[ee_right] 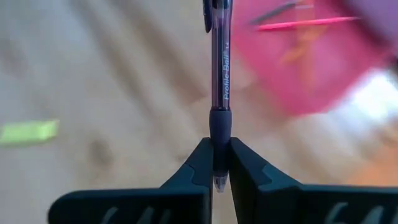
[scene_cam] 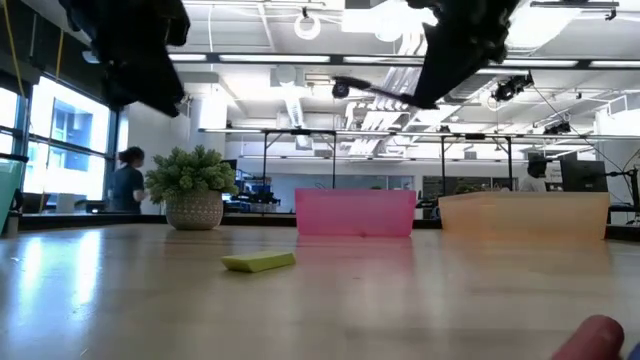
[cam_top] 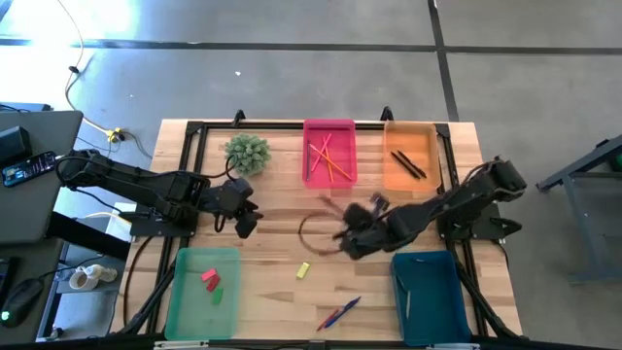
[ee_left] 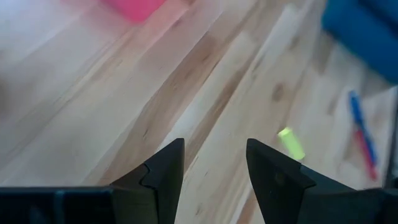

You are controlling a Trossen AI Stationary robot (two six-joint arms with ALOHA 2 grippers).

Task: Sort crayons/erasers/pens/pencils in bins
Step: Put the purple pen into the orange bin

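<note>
A small potted plant with bushy green leaves stands on the wooden table, toward ten o'clock from the table's middle. In the low view its pot is pale and patterned. Off the table at nine o'clock sits a dark desk. Far behind, a person stands by the windows.

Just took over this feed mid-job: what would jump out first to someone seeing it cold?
The right gripper, raised over mid-table, is shut on a pen that sticks straight out from its fingers. A lone yellow eraser lies on bare wood between the light green bin and the dark teal bin. The left gripper hangs open at the table's left, by the potted plant.
</note>
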